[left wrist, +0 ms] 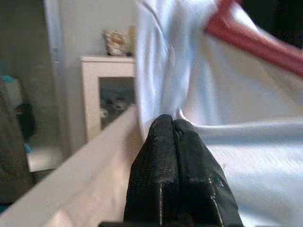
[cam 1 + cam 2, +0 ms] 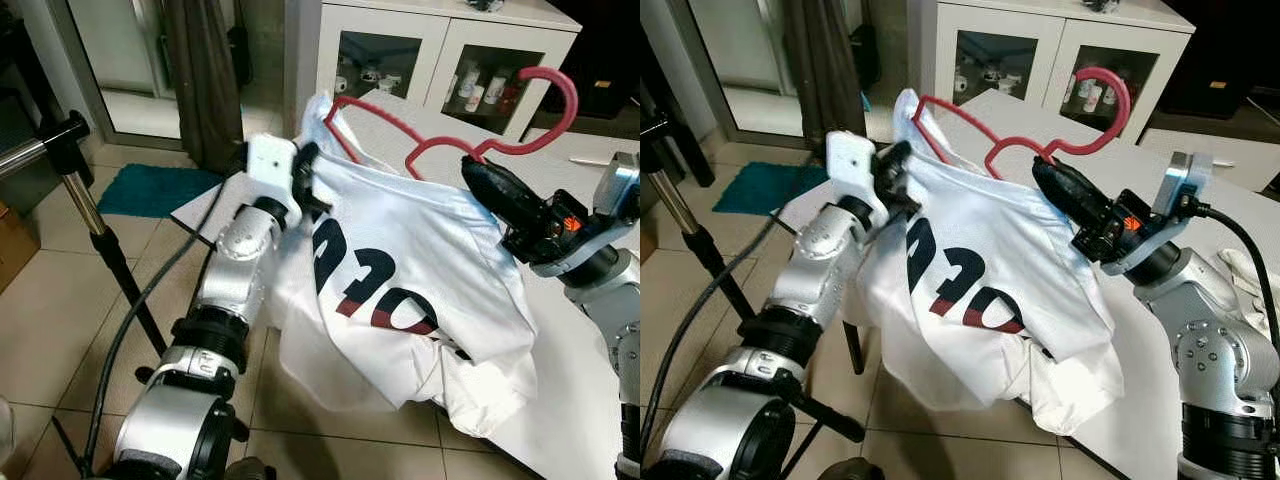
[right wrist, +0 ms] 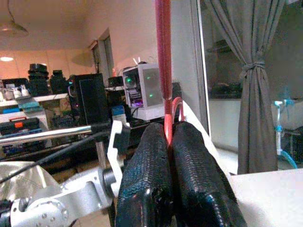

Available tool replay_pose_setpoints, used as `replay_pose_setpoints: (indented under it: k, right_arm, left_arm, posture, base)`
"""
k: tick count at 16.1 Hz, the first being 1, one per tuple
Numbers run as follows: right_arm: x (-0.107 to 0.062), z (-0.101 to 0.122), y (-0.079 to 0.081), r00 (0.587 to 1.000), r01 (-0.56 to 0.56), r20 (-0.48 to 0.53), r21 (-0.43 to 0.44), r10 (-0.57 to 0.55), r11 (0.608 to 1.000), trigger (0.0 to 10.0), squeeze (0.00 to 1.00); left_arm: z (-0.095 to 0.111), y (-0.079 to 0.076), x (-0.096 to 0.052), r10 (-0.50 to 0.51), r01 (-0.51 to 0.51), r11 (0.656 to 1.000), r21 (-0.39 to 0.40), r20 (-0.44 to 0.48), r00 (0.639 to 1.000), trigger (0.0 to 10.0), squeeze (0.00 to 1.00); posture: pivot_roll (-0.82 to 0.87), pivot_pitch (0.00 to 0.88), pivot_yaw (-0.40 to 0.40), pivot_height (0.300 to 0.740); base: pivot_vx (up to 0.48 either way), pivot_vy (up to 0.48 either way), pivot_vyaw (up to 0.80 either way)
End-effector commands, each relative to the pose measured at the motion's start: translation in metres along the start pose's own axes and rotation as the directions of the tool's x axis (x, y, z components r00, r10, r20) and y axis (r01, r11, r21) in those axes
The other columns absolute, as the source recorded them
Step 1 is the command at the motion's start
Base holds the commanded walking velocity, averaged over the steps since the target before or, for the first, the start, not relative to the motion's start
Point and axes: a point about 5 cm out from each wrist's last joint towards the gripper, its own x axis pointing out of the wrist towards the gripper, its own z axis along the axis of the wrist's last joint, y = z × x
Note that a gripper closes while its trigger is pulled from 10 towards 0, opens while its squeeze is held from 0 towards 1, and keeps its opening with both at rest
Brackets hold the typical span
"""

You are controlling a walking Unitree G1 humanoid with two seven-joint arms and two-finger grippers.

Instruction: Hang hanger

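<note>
Above the white table (image 2: 590,420), between both arms: red hanger (image 2: 440,145) with a white shirt (image 2: 400,290) draped over it, held clear of the surface. Right gripper (image 2: 478,172) clamped on the hanger's thin neck just below the hook (image 2: 555,95), fingers pressed together around the red rod, as seen close up in the right wrist view (image 3: 164,137). Left gripper (image 1: 173,124) pinched tight on a fold of the shirt near the far shoulder, fingers closed flat with cloth between them.

Likely light and stiff, that plastic frame; probably smooth enough to twist or slide in a two-finger pinch, so best gripped at the neck, close under the hook, where it balances. Shirt soft and limp, hanging unevenly and bunched low toward the table edge; liable to slip off one shoulder if tilted. Worth keeping level. Silver metal rail (image 2: 40,148) on a stand at the robot's left, apparently the place to hook it. White glass-door cabinet (image 2: 440,50) behind, well apart.
</note>
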Motion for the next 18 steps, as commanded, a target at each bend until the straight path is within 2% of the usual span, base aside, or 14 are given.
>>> replay_pose_setpoints:
  k: [1, 2, 3, 5, 7, 9, 12, 13, 16, 17, 18]
  right_arm:
    - [-0.002, 0.014, -0.001, 0.998, -0.011, 0.068, -0.006, 0.011, 1.000, 0.0, 0.00]
    - [-0.004, 0.010, 0.003, 0.998, -0.053, 0.025, 0.021, 0.053, 0.998, 0.0, 0.00]
    - [-0.005, 0.006, 0.005, 0.997, -0.080, -0.007, 0.036, 0.081, 0.996, 0.0, 0.00]
    - [-0.013, -0.009, 0.013, 0.977, -0.149, -0.146, 0.075, 0.158, 0.986, 0.0, 0.00]
    - [-0.019, -0.012, 0.010, 0.969, -0.136, -0.199, 0.074, 0.148, 0.988, 0.0, 0.00]
    - [-0.017, -0.003, 0.004, 0.979, -0.106, -0.170, 0.044, 0.112, 0.993, 0.0, 0.00]
    - [-0.015, -0.002, -0.001, 0.986, -0.073, -0.146, 0.023, 0.076, 0.997, 0.0, 0.00]
    - [-0.020, -0.006, 0.003, 0.973, -0.112, -0.198, 0.035, 0.116, 0.993, 0.0, 0.00]
    - [-0.032, -0.013, 0.009, 0.939, -0.157, -0.301, 0.059, 0.168, 0.986, 0.0, 0.00]
    - [-0.035, -0.013, 0.008, 0.932, -0.159, -0.323, 0.051, 0.167, 0.986, 0.0, 0.00]
    - [-0.035, -0.010, 0.004, 0.945, -0.128, -0.297, 0.037, 0.134, 0.991, 0.0, 0.00]
  left_arm:
    - [-0.008, -0.010, -0.002, -0.068, 0.070, 0.997, 0.030, -0.047, 0.997, 10.0, 0.00]
    - [-0.010, -0.016, -0.003, -0.129, 0.134, 0.987, 0.090, -0.059, 0.990, 10.0, 0.00]
    - [-0.010, -0.016, -0.003, -0.145, 0.152, 0.980, 0.126, -0.064, 0.987, 10.0, 0.00]
    - [-0.011, -0.008, -0.005, -0.172, 0.188, 0.960, 0.207, -0.092, 0.981, 10.0, 0.00]
    - [-0.009, 0.004, -0.006, -0.174, 0.199, 0.942, 0.269, -0.114, 0.978, 10.0, 0.00]
    - [-0.005, 0.012, -0.005, -0.173, 0.199, 0.936, 0.291, -0.114, 0.978, 10.0, 0.00]
    - [-0.007, 0.009, -0.006, -0.210, 0.241, 0.922, 0.304, -0.132, 0.969, 10.0, 0.00]
    - [-0.011, 0.013, -0.011, -0.215, 0.256, 0.910, 0.328, -0.156, 0.964, 10.0, 0.00]
    - [-0.010, 0.029, -0.015, -0.178, 0.230, 0.903, 0.364, -0.170, 0.969, 10.0, 0.00]
    - [-0.009, 0.034, -0.015, -0.162, 0.215, 0.903, 0.372, -0.169, 0.972, 10.0, 0.00]
    - [-0.008, 0.035, -0.015, -0.154, 0.207, 0.906, 0.369, -0.169, 0.974, 10.0, 0.00]
  posture:
    - [0.04, 0.000, -0.015, 0.723]
    - [0.04, 0.000, -0.016, 0.723]
    - [0.04, 0.000, -0.016, 0.723]
    - [0.04, 0.000, -0.015, 0.723]
    - [0.04, 0.000, -0.013, 0.723]
    - [0.04, 0.000, -0.010, 0.723]
    - [0.04, 0.000, -0.009, 0.723]
    - [0.05, 0.000, -0.012, 0.723]
    - [0.05, 0.000, -0.014, 0.723]
    - [0.05, 0.000, -0.014, 0.723]
    - [0.05, 0.000, -0.014, 0.723]
  base:
    - [0.000, 0.000, 0.00]
    - [0.000, 0.000, 0.00]
    - [0.000, 0.000, 0.00]
    - [0.000, 0.000, 0.00]
    - [0.000, 0.000, 0.00]
    - [0.000, 0.000, 0.00]
    - [0.000, 0.000, 0.00]
    - [0.000, 0.000, 0.00]
    - [0.000, 0.000, 0.00]
    - [0.000, 0.000, 0.00]
    - [0.000, 0.000, 0.00]
